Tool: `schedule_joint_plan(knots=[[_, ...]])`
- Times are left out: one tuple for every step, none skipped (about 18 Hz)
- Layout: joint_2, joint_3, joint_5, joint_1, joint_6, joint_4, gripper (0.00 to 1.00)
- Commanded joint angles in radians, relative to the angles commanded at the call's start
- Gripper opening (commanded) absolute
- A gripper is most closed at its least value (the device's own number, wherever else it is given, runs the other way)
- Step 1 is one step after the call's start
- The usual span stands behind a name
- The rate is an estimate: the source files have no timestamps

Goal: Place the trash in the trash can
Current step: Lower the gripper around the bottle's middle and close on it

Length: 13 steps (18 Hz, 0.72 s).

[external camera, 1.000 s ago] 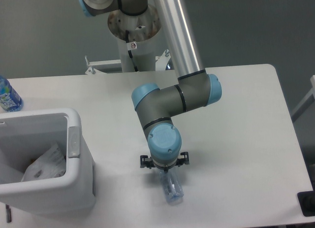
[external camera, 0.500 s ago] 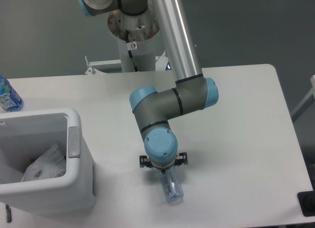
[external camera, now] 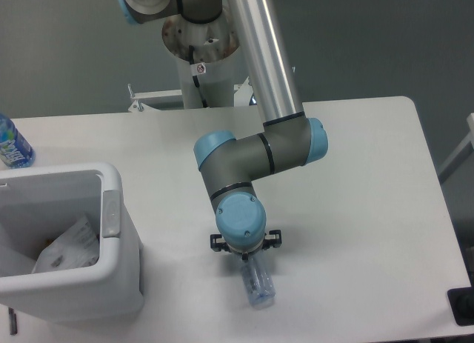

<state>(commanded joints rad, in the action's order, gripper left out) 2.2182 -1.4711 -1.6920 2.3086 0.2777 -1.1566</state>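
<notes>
A clear crushed plastic bottle point(external camera: 257, 285) lies on the white table near its front edge. My gripper point(external camera: 245, 256) points straight down over the bottle's far end. The blue wrist cap hides any contact with the bottle, but the fingers show at either side of it, wide apart. The white trash can point(external camera: 111, 210) stands at the left, with a crumpled clear plastic item point(external camera: 70, 247) lying inside it.
An upright bottle with a blue label point(external camera: 11, 144) stands at the table's far left edge, behind the trash can. The arm's base column point(external camera: 200, 54) rises behind the table's back edge. A dark object point(external camera: 463, 306) sits off the table's front right corner.
The wrist has shifted slightly left and down over the bottle's far end. The bottle has barely moved.
</notes>
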Motion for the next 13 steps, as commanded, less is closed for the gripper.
schedule_joint_plan(knots=[[-0.002,-0.002,0.0,0.0,0.002,0.0,0.67],[-0.003,-0.003,0.0,0.0,0.0,0.002,0.67],[-0.003,-0.003,0.0,0.0,0.0,0.0,0.66],[-0.003,-0.003,0.0,0.0,0.0,0.002,0.63],[-0.005,-0.003,0.0,0.0,0.002,0.0,0.62],[-0.005,-0.003,0.0,0.0,0.0,0.0,0.61],[-0.006,-0.003,0.0,0.0,0.0,0.0,0.6],[-0.008,-0.003,0.0,0.0,0.0,0.002,0.59],[-0.009,-0.003,0.0,0.0,0.0,0.002,0.59],[-0.009,-0.003,0.0,0.0,0.0,0.002,0.59],[-0.009,-0.003,0.0,0.0,0.002,0.002,0.59],[-0.011,-0.002,0.0,0.0,0.002,0.002,0.59],[-0.012,-0.002,0.002,0.002,0.002,0.002,0.58]])
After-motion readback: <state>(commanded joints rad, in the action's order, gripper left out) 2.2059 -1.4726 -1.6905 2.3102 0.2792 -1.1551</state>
